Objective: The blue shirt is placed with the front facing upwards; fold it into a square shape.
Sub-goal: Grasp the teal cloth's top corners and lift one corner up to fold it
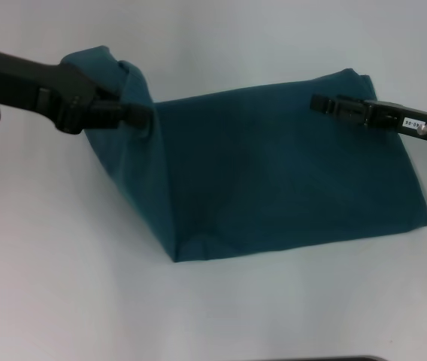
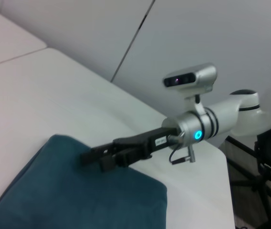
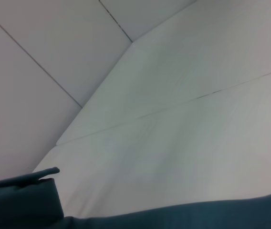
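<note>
Shirt [image 1: 274, 173] lies mid-tabletop [image 1: 63, 286], partly folded — left pincer [image 1: 140, 114] pinches its raised far-left corner, seemingly to carry that side over, while right pincer [image 1: 320, 102], grip state unclear, rests on the far-right edge.

I see a white table [image 1: 221, 316] filling my head view, evenly lit. Behind its far edge rise pale wall panels [image 2: 221, 33] split by thin dark seams. Beside the table's corner stands a dark stand [image 2: 264, 167].
</note>
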Robot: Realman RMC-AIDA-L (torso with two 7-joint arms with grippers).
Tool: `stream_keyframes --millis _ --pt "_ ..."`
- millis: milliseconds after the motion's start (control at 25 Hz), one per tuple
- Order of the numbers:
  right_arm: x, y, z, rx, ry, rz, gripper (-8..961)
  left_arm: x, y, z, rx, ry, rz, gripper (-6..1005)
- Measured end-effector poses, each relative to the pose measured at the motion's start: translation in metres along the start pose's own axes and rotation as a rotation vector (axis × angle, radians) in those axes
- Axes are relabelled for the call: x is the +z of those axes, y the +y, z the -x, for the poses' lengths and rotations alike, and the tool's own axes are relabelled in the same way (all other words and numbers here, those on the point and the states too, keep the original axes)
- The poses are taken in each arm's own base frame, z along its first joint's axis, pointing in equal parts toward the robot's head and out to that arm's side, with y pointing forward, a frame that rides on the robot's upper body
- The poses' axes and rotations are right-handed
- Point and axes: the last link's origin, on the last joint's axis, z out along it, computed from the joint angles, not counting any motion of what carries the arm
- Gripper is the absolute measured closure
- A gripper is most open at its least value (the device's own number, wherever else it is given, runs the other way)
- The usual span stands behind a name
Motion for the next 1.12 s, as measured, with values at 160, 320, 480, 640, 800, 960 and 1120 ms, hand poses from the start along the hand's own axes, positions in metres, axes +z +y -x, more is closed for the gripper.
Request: stream_keyframes --millis 160,320,480,640,800,960,1120 --pt "0.001 0.001 0.000 -0.003 0.000 0.002 54 0.003 0.004 -0.009 0.018 0.003 -0.004 973" --pt "0.002 0.001 -0.001 -0.006 0.002 0.004 54 0.006 0.006 -0.015 0.030 0.002 -0.005 973" --pt "0.002 0.001 -0.001 -0.010 0.002 0.006 54 0.008 0.007 -0.016 0.029 0.002 0.001 973" --pt "0.004 0.003 -0.002 -0.013 0.005 0.017 53 0.009 0.009 -0.016 0.033 0.004 0.009 973" --pt "0.011 0.008 -0.006 -0.033 0.013 0.040 53 0.010 0.013 -0.020 0.057 0.017 0.034 973" --pt "0.015 0.010 -0.007 -0.042 0.024 0.049 53 0.012 0.018 -0.025 0.090 0.026 0.052 972" --pt "0.015 0.011 -0.008 -0.043 0.027 0.052 53 0.015 0.022 -0.029 0.114 0.029 0.069 972"
